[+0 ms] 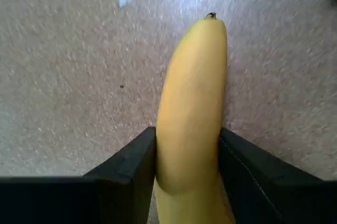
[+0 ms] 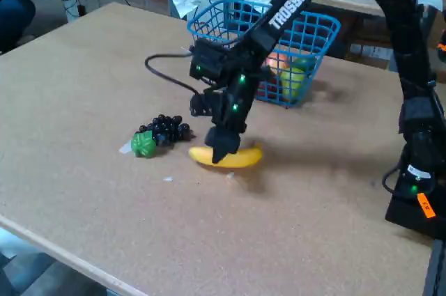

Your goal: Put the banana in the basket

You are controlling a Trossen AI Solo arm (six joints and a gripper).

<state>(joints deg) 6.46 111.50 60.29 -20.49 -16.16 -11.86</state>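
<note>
A wide brown table with a fine speckled top fills the fixed view, its pale near edge running along the lower left. Behind it, at the far left, stands a white desk with a seated person's arm and leg just showing, and white plastic sheeting hangs behind the far edge.

The black arm reaches in from the right, and the white word TROSSEN can be read along its upper link. Green lights glow on its wrist and on its base at the right, where a small orange tag is too small to read.

The gripper is down at the table, its jaws pinching the banana across its middle. The wrist view shows both dark jaws pressed against the yellow sides, the blossom tip pointing away. The banana lies on the table near the middle.

Just left of it sits a dark grape bunch with a green leaf. Farther back, the blue basket holds some coloured fruit that cannot be made out clearly.
</note>
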